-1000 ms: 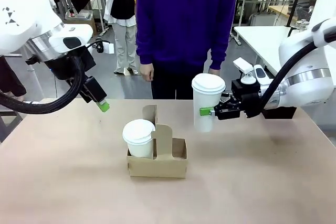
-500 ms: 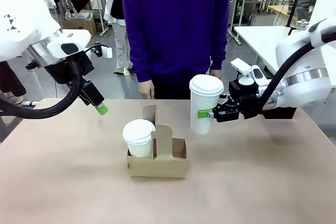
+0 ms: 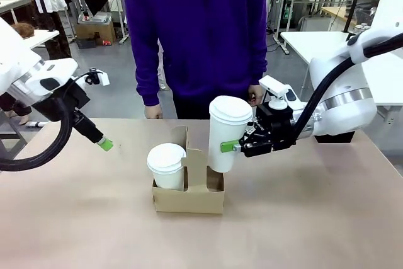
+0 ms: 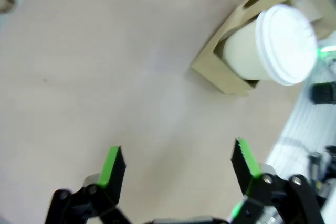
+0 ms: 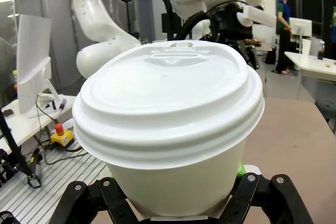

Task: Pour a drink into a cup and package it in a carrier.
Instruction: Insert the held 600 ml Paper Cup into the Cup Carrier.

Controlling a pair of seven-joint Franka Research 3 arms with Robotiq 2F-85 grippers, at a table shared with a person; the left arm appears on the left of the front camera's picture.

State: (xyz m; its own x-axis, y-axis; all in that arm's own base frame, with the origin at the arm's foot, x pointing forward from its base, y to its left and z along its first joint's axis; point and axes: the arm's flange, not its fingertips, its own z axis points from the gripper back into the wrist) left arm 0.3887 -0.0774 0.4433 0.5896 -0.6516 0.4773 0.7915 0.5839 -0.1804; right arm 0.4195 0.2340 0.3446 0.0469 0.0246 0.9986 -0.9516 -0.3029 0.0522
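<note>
Right end effector (image 3: 234,147) clamps upright lidded cup (image 3: 225,131); left end effector (image 4: 178,167) spread apart.

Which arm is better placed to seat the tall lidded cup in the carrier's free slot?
Right. The right gripper is shut on the tall cup, upright just above the carrier and its open right slot. The left gripper hangs open and empty, off to the carrier's left.

- The carrier (image 3: 189,194) is sitting mid-worktop (image 3: 315,218), with a shorter lidded cup (image 3: 167,165) standing in its left slot.
- The cup (image 3: 225,133) is hanging above the right slot, beside the handle panel.
- A person (image 3: 195,36) is standing behind the worktop.
</note>
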